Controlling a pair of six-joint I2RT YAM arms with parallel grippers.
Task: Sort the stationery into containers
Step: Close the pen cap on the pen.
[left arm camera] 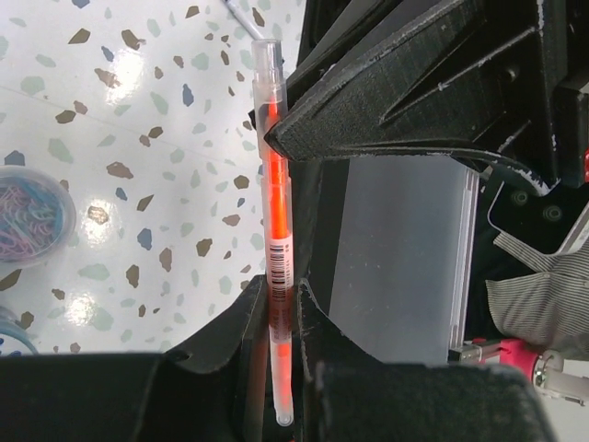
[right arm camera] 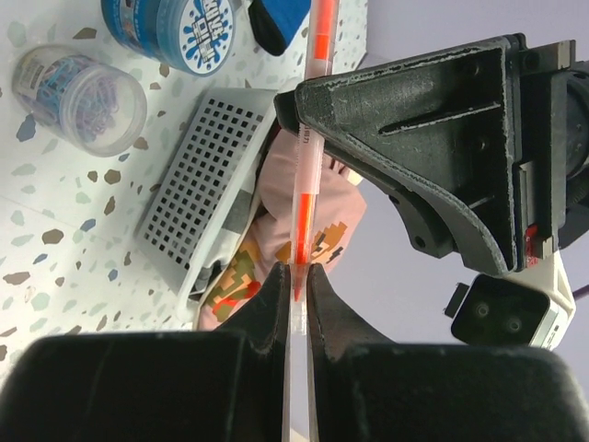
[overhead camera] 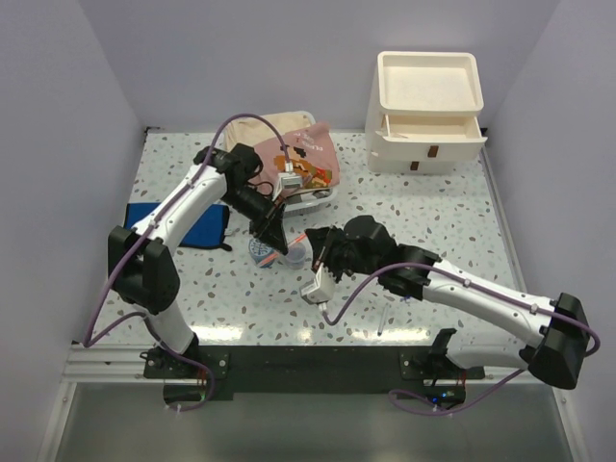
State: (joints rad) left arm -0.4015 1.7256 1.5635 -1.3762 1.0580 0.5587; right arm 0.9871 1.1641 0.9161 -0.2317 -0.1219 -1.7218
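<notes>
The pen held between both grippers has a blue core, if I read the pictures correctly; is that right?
Not quite: the pen, held by the left gripper and the right gripper, has an orange core, not blue; the left wrist view shows it.

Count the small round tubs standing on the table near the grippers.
2. The clear tub of paper clips and the blue-labelled tub stand next to each other on the speckled table, beside the white mesh basket. More could be hidden from these views.
</notes>
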